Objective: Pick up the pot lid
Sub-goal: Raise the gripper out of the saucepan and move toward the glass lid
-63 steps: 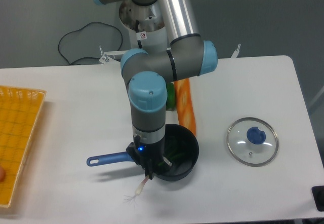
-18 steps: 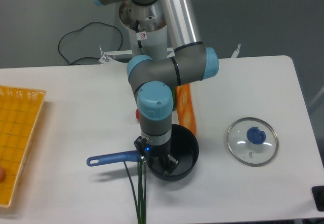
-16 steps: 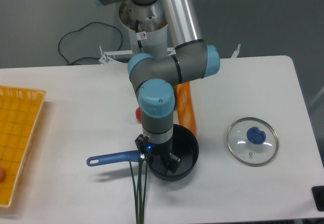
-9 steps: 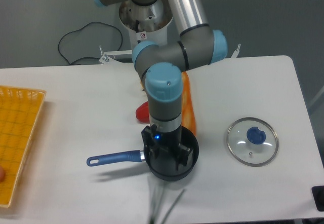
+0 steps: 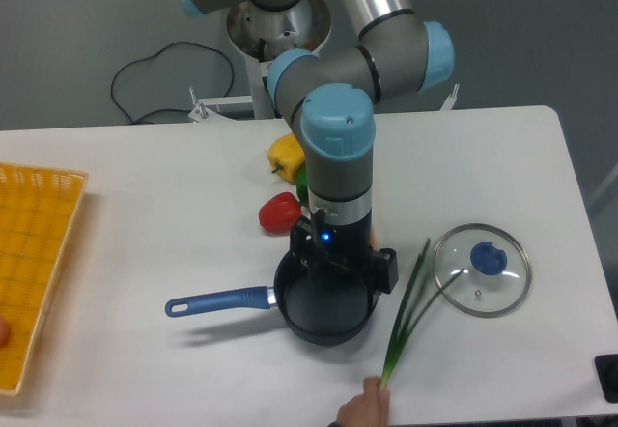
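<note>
The lid (image 5: 465, 293) looks glassy and glossy, the basket (image 5: 37, 253) smooth plastic.

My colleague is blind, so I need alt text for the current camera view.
A robot's gripper hovers over a black, blue-handled pan; a glass lid with a blue knob lies at picture right. A hand shows at the bottom edge, near green strands.

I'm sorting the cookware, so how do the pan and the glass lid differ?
The pan is black and opaque, while the lid is see-through glass. The pan has a long blue handle sticking out sideways; the lid has a small blue knob on top. The pan is hollow and deep, the lid much shallower. Both are round, with blue grips.
</note>
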You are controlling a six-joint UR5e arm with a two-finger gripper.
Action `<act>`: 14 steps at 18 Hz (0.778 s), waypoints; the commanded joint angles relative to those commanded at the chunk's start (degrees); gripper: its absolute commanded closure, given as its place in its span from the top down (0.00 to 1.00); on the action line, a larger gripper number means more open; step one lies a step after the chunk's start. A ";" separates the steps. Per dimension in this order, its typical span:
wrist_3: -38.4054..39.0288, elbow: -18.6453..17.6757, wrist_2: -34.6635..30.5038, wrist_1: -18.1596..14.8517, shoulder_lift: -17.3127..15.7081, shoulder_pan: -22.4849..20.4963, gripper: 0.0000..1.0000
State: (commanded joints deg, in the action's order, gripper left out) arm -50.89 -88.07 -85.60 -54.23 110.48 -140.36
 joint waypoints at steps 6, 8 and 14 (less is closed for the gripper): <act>0.00 -0.26 -0.18 -0.09 0.00 0.00 1.00; -0.78 -2.62 -0.87 0.26 -0.61 0.17 1.00; -8.35 -7.38 -4.31 0.09 -4.57 -0.79 1.00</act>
State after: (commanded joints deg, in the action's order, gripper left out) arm -59.24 -95.45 -89.91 -54.14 105.91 -141.15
